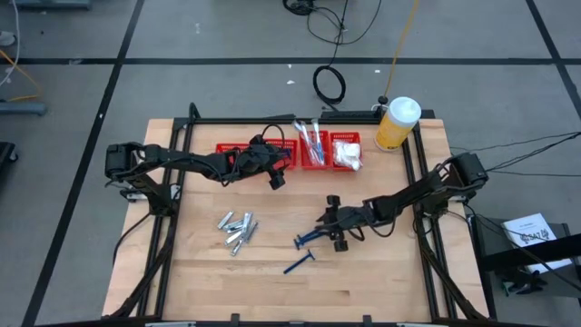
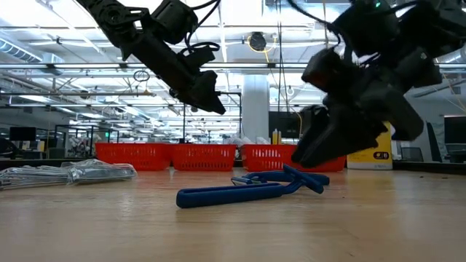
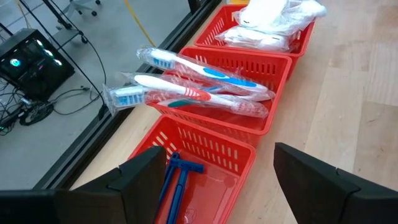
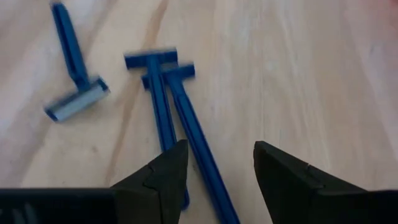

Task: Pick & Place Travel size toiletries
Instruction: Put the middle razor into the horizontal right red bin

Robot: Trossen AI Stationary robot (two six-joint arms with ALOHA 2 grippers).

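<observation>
Left gripper: the left gripper (image 3: 214, 180) hangs above the left red mesh basket (image 1: 238, 151) at the table's far side, fingers spread wide, nothing between them.
Left basket contents: two dark-blue plastic razors (image 3: 174, 183) lie side by side on its floor, heads toward the middle basket.
Middle basket: the middle red mesh basket (image 3: 273, 68) holds clear-wrapped white-teal toothbrushes (image 3: 199, 84); their long axes cross the basket and the bristle ends overhang its far rim, past the table edge.
Right basket: the right red mesh basket (image 3: 305, 37) holds small white clear-wrapped packets (image 3: 267, 22).
Right gripper: the right gripper (image 4: 214, 177) sits low over the wooden table (image 1: 399, 272), right of centre, fingers moderately apart and straddling the handle ends of a pair of dark-blue razors (image 4: 177, 118). Cannot tell whether the fingers touch the handles.
Pair axis: the two handles lie almost parallel and touching, heads pointing away from the right gripper, toward the table's left.
Loose razor: a third dark-blue razor with a grey head (image 4: 74, 68) lies just beside the pair, nearer the table's near edge, its head toward the gripper's side.
Tubes: a heap of short silvery-grey tubes (image 1: 238, 229) lies left of centre, well apart from the razors.
Bottle: a big yellow white-capped bottle (image 1: 397, 123) stands at the far right corner.
Open room: bare wood on the near side of the razors and between the tubes and the razors.
</observation>
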